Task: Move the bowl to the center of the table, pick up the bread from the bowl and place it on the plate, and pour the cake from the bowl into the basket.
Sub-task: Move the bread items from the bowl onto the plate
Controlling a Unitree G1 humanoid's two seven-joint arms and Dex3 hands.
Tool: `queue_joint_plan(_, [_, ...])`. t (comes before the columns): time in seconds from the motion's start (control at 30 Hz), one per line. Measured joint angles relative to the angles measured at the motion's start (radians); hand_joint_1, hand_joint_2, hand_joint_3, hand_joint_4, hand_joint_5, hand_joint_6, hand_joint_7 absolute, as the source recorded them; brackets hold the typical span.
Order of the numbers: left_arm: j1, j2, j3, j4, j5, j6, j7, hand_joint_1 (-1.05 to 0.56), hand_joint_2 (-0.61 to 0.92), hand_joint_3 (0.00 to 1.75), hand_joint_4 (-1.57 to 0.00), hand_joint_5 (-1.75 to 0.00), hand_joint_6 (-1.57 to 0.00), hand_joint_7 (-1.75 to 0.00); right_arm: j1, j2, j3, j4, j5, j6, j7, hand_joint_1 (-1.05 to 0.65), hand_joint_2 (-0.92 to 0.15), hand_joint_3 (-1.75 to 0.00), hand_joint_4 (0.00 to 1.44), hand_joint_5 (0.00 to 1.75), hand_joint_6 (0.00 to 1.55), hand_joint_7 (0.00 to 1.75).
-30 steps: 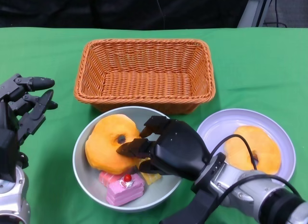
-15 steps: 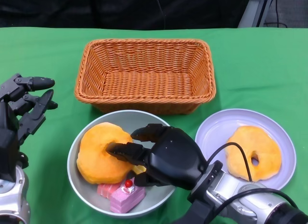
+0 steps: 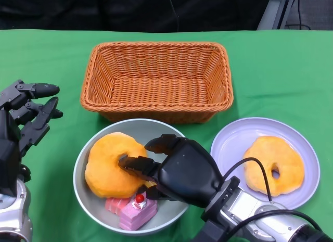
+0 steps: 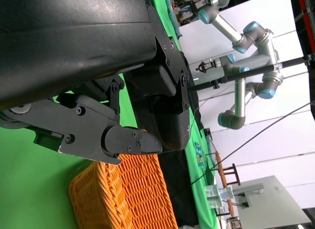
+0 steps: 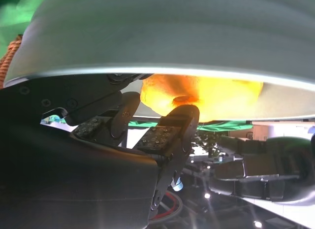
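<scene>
The grey bowl [image 3: 140,130] sits on the green cloth just in front of the wicker basket [image 3: 156,78]. It holds an orange ring-shaped bread [image 3: 106,166] and a pink cake with a red cherry [image 3: 136,211]. My right hand [image 3: 182,169] is over the bowl's right rim, its fingers reaching inside and touching the bread. In the right wrist view the bowl's wall [image 5: 172,37] fills the upper part, with the bread [image 5: 206,98] beyond my fingers [image 5: 167,135]. A second bread [image 3: 273,164] lies on the lilac plate [image 3: 234,140]. My left hand [image 3: 23,122] hovers with fingers mostly closed, holding nothing.
The basket is empty and its near wall almost touches the bowl. The plate lies close to the bowl's right side, under my right forearm. In the left wrist view the basket [image 4: 128,194] shows past my left hand [image 4: 138,120]. Green cloth lies bare at far left and far right.
My right hand has drawn the bowl a little to the left and toward me, with the bread and cake riding in it. The left hand has stayed put.
</scene>
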Motion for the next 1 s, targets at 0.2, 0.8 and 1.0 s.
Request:
queue_joint_plan(0.2, [0.0, 0.0, 0.0, 0.0, 0.002, 0.0, 0.0, -0.22, 0.92, 0.24, -0.82, -1.23, -0.87, -0.84, 0.019, 0.011, 0.007, -0.065, -0.029, 0.101, 0.127, -0.56, -0.92, -0.08, 0.97, 0.19, 0.91, 0.08])
queue_joint_plan(0.8, [0.0, 0.0, 0.001, 0.0, 0.003, -0.002, -0.001, -0.21, 0.92, 0.27, -0.8, -1.23, -0.85, -0.87, 0.018, 0.039, 0.037, -0.15, -0.086, 0.232, 0.338, -0.67, -0.92, -0.15, 0.92, 0.25, 0.9, 0.02])
queue_joint_plan(1.0, [0.0, 0.0, 0.001, 0.0, 0.003, -0.002, -0.001, -0.21, 0.92, 0.26, -0.82, -1.23, -0.85, -0.87, 0.018, 0.047, 0.055, -0.168, -0.123, 0.276, 0.383, -0.61, -0.92, -0.18, 0.89, 0.33, 0.9, 0.01])
